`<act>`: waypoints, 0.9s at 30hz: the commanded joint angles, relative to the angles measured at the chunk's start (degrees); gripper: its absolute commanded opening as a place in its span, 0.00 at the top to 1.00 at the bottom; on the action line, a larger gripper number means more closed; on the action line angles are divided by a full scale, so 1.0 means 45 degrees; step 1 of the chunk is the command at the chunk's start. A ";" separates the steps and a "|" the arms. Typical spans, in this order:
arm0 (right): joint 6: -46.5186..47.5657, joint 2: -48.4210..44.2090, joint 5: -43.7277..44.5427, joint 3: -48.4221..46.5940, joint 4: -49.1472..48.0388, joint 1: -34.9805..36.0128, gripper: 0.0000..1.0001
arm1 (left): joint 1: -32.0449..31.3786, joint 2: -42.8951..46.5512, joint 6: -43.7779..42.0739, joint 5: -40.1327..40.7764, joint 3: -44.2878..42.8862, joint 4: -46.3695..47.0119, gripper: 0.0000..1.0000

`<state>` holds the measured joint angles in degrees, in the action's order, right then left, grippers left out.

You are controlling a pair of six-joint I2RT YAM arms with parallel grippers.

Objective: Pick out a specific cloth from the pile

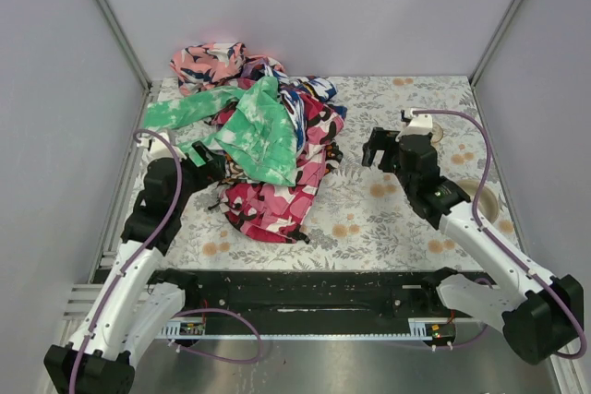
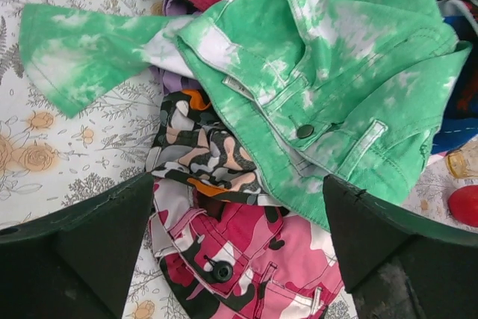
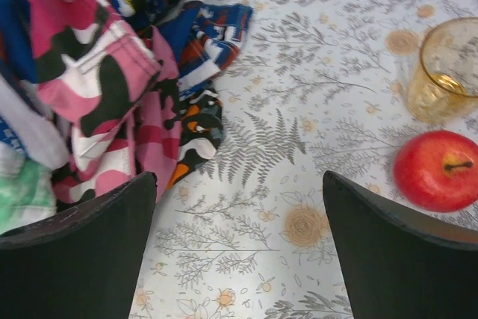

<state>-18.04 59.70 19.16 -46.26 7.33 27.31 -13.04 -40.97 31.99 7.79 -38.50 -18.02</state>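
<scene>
We see L gripper (image 1: 203,160) open, empty, at pile (image 1: 277,200) edge. Lilac cloth (image 2: 175,81) mostly buried under green tie-dye (image 2: 328,72), just ahead. R gripper (image 1: 386,149) open, over counter (image 1: 388,219), apart from pile.

The pile (image 1: 268,149) is filling the far left, an apple (image 3: 437,170) and a glass (image 3: 446,72) flanking its right. The near tabletop (image 1: 388,214) is lying open.
</scene>
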 commanded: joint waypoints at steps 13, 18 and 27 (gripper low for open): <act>0.9714 0.2955 -0.8083 -0.3796 0.1604 0.2734 0.01 | 0.2289 -0.0230 0.0196 -0.2862 0.0997 0.2051 0.01; 1.5000 0.6336 -0.8847 -0.6610 0.4854 0.3617 0.01 | 0.3345 -0.0641 0.0274 -0.3294 0.0939 0.1584 0.01; 2.0684 1.0363 -0.5921 -1.0151 0.7784 0.6038 0.01 | 0.3834 -0.0681 0.0138 -0.2494 0.1016 0.1368 0.01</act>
<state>57.28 102.76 -13.80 -88.05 33.21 48.90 3.31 -44.16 32.88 -4.51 -33.98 -13.54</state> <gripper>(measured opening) 0.993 0.988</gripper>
